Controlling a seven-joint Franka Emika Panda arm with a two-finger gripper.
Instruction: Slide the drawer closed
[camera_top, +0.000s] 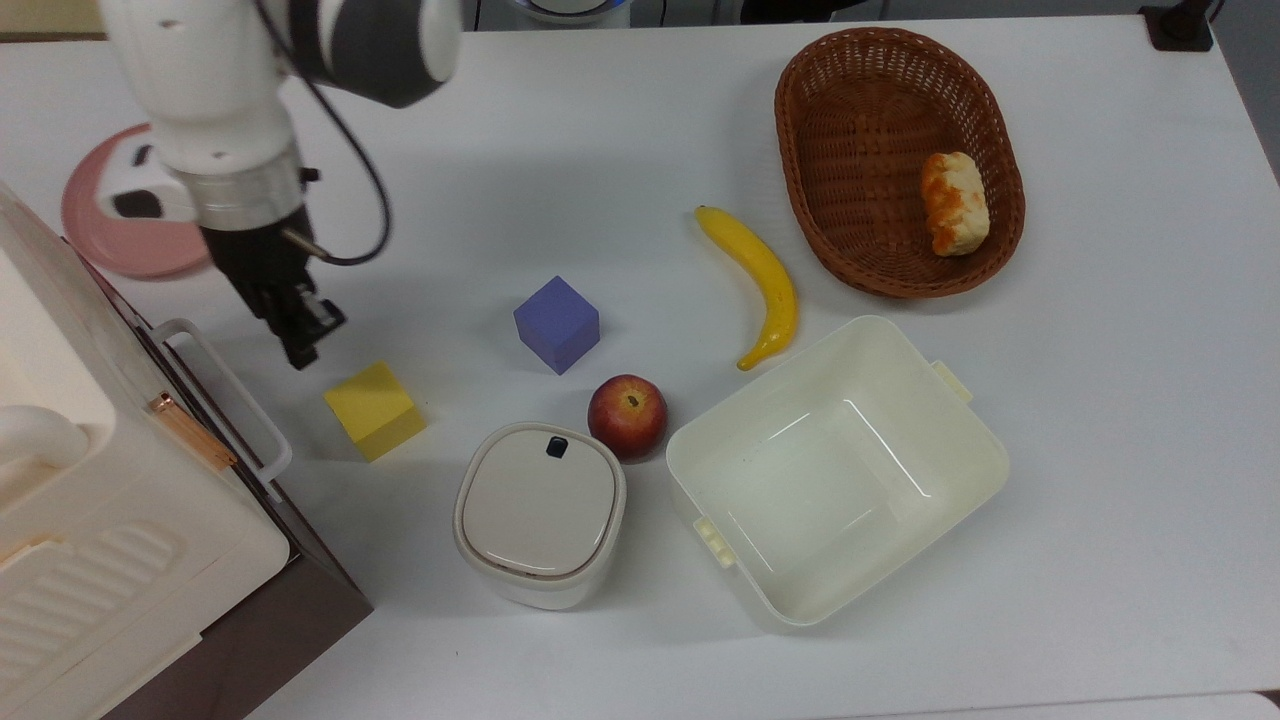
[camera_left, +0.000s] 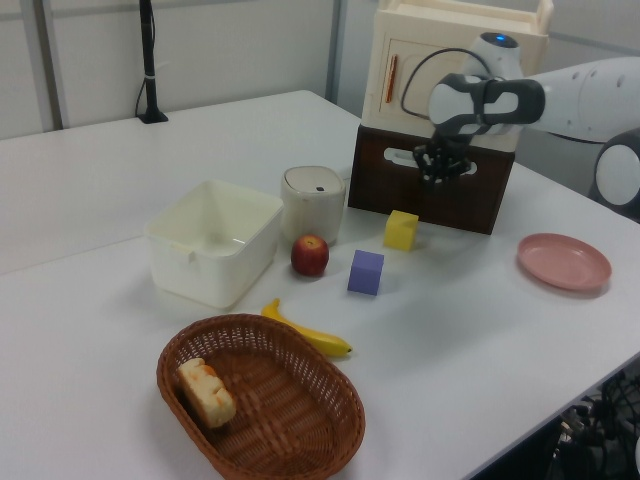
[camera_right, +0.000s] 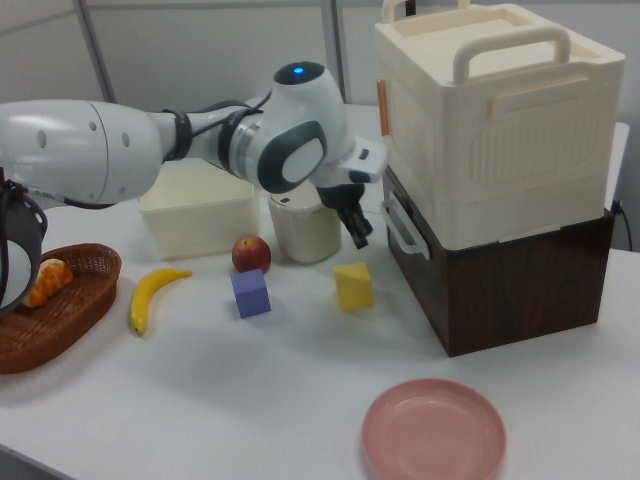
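Observation:
The drawer (camera_top: 300, 545) is the dark brown panel under the cream cabinet (camera_top: 90, 520) at the top view's left. Its front sits flush with the brown base and no inside shows. Its white bar handle (camera_top: 235, 400) runs along the front, also visible as the handle (camera_right: 398, 228) in the right view. My gripper (camera_top: 300, 352) hangs shut and holds nothing, a short way off the handle towards the top view's right, just above the yellow cube (camera_top: 375, 410). In the left view the gripper (camera_left: 437, 172) is in front of the drawer front (camera_left: 440, 200).
A pink plate (camera_top: 100, 230) lies behind the arm. A purple cube (camera_top: 557, 323), an apple (camera_top: 627, 415), a white lidded container (camera_top: 540, 512), a cream tub (camera_top: 835, 470), a banana (camera_top: 760, 280) and a wicker basket (camera_top: 850, 120) holding bread (camera_top: 955, 203) stand on the white table.

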